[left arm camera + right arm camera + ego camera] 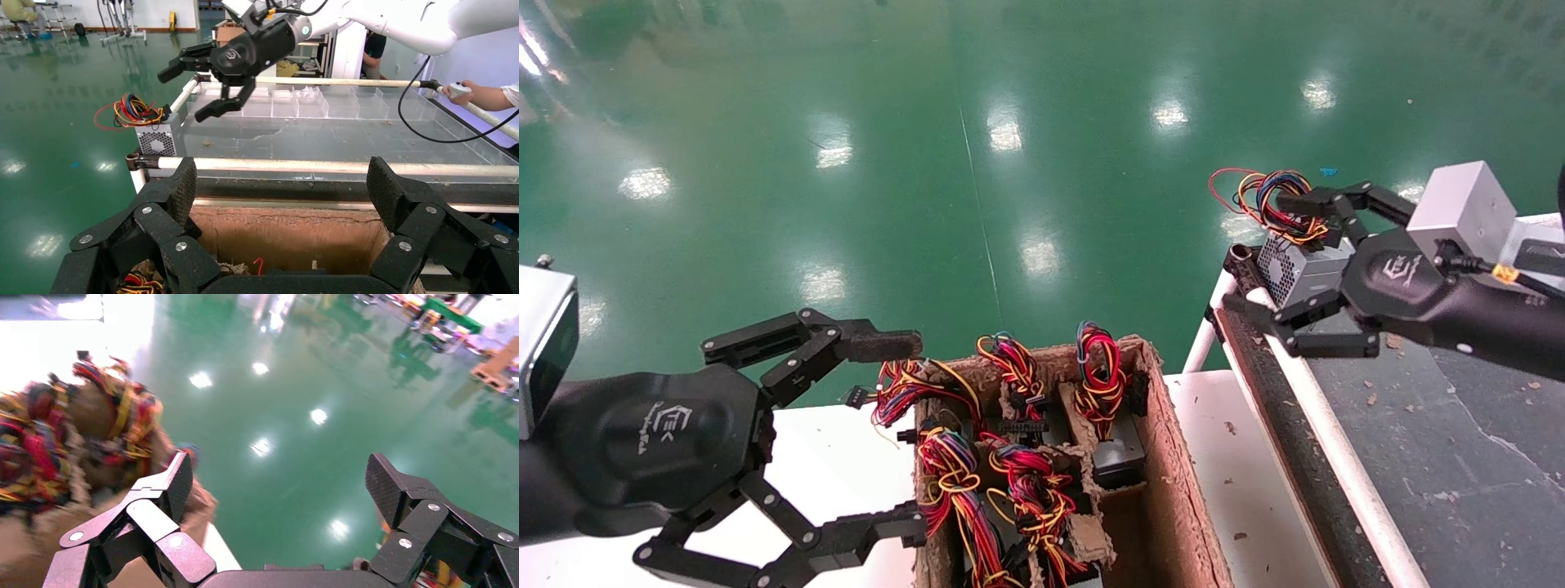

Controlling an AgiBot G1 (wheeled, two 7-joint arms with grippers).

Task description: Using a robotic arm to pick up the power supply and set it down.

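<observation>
The power supply [1299, 273], a small silver box with a vented side, sits on the far left corner of the dark bench [1459, 441]. Its coil of coloured wires [1267, 200] lies on top. In the left wrist view the power supply [156, 142] stands alone at that corner. My right gripper [183, 94] hovers above and beyond it, open and apart from it. In the head view that right gripper [1285, 269] overlaps the box. The right wrist view shows the right gripper [278, 478] with only green floor between its fingers. My left gripper [913, 433] is open beside the cardboard box.
A cardboard box [1181, 457] holds several more wired units on the white table [829, 465]. Its brown wall [287, 236] fills the space between my left gripper [281, 177] fingers. Clear bins [294, 101] line the bench's far side. A person's hand [471, 92] holds a small white device.
</observation>
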